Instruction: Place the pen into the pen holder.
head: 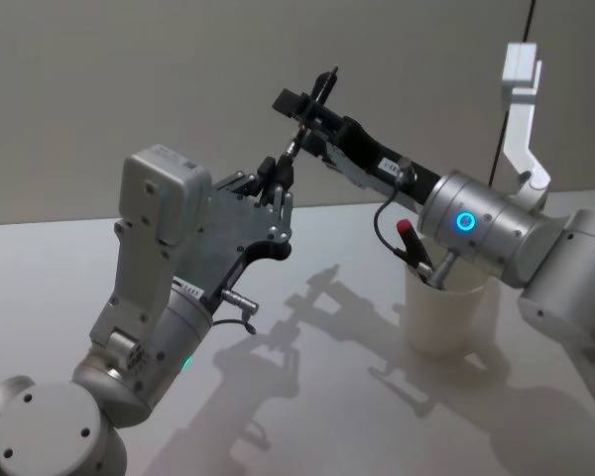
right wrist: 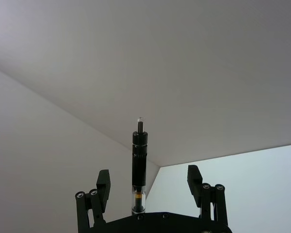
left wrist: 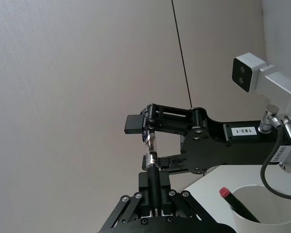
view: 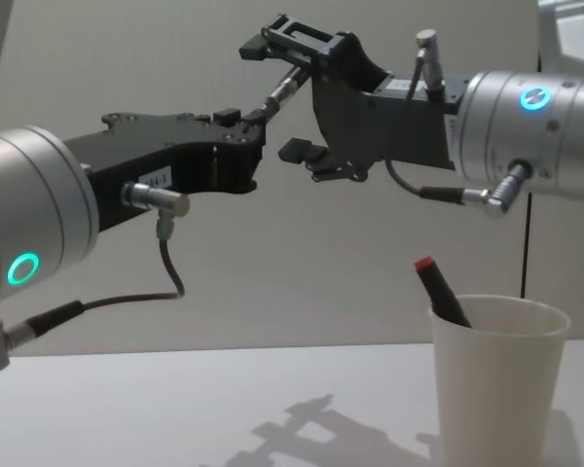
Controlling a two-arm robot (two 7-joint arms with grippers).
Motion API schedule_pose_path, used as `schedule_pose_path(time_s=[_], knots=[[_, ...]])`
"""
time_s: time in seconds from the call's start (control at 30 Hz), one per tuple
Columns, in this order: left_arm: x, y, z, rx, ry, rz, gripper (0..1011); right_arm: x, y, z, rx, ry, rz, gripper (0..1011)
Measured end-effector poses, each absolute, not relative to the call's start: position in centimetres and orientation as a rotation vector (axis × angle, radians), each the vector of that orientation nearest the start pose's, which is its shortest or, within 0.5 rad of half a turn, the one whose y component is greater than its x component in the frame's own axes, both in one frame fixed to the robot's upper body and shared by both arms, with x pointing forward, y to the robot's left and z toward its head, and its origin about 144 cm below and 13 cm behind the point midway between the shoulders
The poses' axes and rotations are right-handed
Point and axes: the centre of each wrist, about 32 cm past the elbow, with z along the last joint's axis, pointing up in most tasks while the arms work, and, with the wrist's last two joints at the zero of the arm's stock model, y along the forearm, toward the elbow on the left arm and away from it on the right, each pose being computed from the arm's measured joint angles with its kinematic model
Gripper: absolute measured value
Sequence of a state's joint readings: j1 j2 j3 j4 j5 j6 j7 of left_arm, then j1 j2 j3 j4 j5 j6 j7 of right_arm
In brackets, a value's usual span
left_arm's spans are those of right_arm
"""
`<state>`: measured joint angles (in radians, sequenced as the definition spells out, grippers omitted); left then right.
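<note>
Two pens, one cup. Above the grey table (head: 69, 268), the left gripper (left wrist: 153, 191) is clamped on the lower end of the slim black pen (right wrist: 138, 160). The right gripper (right wrist: 149, 177) straddles its upper barrel with fingers spread wide, not gripping, which looks like a handover toward the cup's side. A red-capped dark marker (view: 438, 287) leans inside the white tapered paper cup (view: 496, 389), on the near right.

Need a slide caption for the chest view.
Left gripper holds the pen aloft inside the open right gripper; a red-capped marker leans in the white pen holder.
</note>
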<state>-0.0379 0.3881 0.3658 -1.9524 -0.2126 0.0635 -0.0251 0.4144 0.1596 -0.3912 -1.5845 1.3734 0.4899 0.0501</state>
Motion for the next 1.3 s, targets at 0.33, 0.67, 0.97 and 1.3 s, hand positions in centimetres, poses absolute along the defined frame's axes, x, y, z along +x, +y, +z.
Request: schedule_pose_path(time_s=[0.33,0.67,0.97,1.3], knots=[[42.75,19.29,124.35,-0.073,-0.261,1.086,130,53.7,-13.94,127.97,0.455,0.895,-0.585,1001],[42.75,19.28,124.35,-0.073,-0.261,1.086,130,53.88,-13.86,128.2,0.456,0.893,-0.577,1002],[42.75,19.29,124.35,-0.073,-0.261,1.086,130,54.02,-14.25,128.27,0.454,0.885,-0.571,1001],[42.75,19.28,124.35,-0.073,-0.261,1.086,130,54.11,-14.34,128.17,0.449,0.881,-0.565,1001]])
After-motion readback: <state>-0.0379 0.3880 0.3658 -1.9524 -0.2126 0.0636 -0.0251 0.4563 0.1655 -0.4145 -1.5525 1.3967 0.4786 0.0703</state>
